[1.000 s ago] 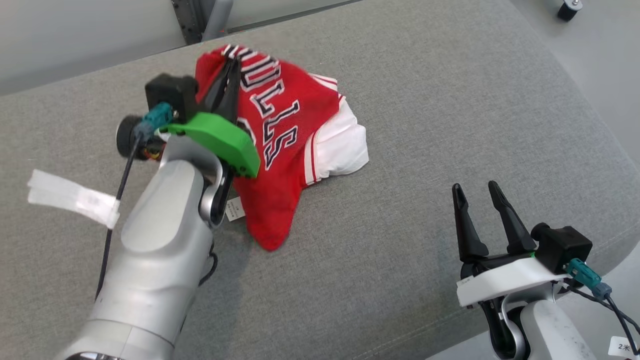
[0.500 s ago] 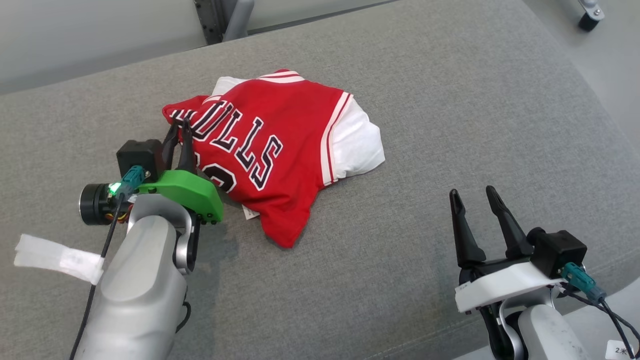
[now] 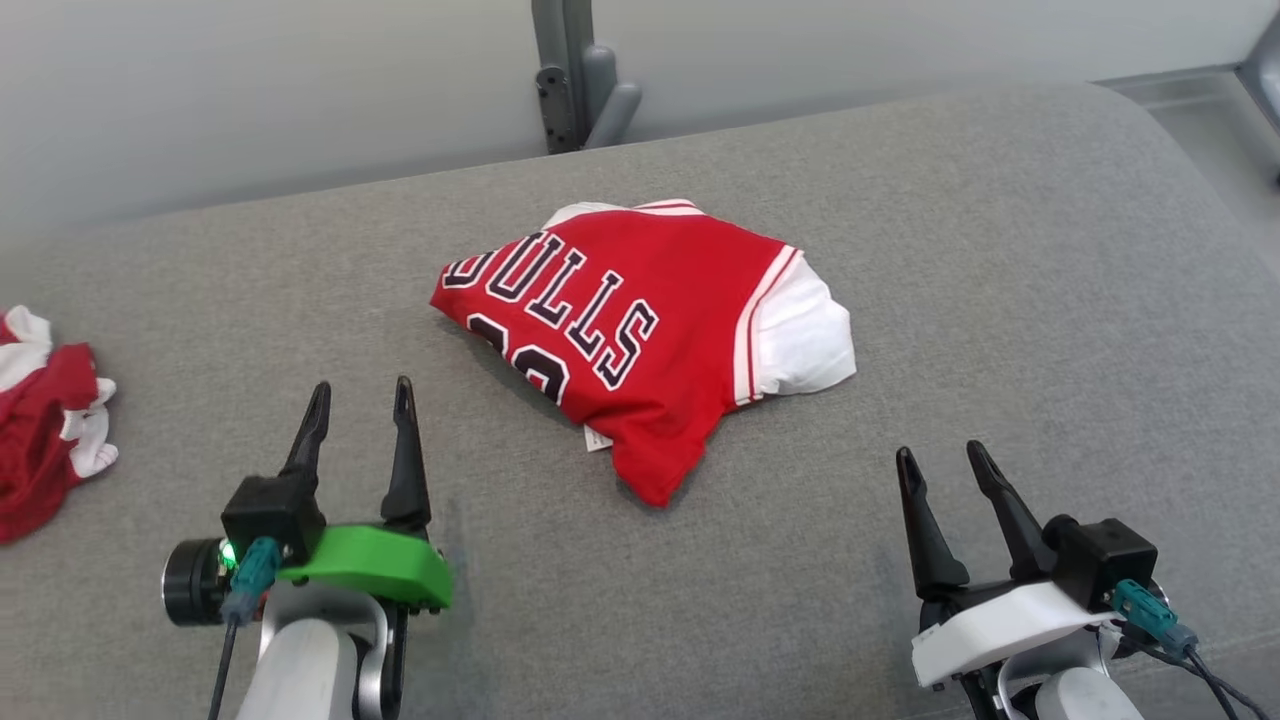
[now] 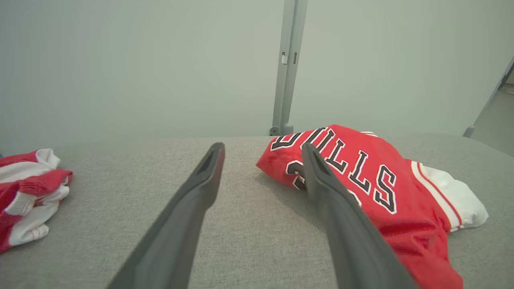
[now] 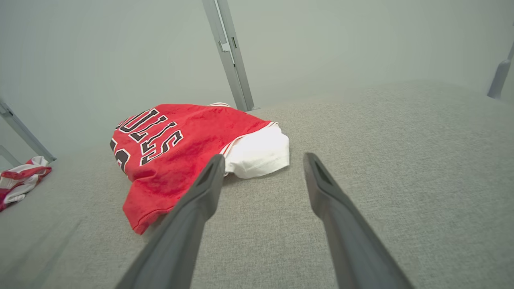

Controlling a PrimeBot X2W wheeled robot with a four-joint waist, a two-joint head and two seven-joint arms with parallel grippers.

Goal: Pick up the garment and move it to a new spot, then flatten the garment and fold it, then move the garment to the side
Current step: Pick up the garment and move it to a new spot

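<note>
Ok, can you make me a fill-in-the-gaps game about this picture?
The red jersey says ____.
The bit poking out beside its stripes is ____.
Both pairs of jaws stand ____.
A crumpled red-and-white cloth lies far to the robot's ____.
Missing words: BULLS, white, open, left.

a red garment (image 3: 640, 330) with black-and-white lettering and a white sleeve lies bunched near the middle of the grey fabric worktop (image 3: 1000, 280). the left gripper (image 3: 361, 385), on a green mount, is at lower left, fingers spread, apart from the garment. the right gripper (image 3: 940, 450), on a white mount, is at lower right, also spread and holding nothing. a crumpled red-and-white cloth (image 3: 45, 420) lies at the far left edge. a grey post (image 3: 575, 75) stands behind the worktop.
</note>
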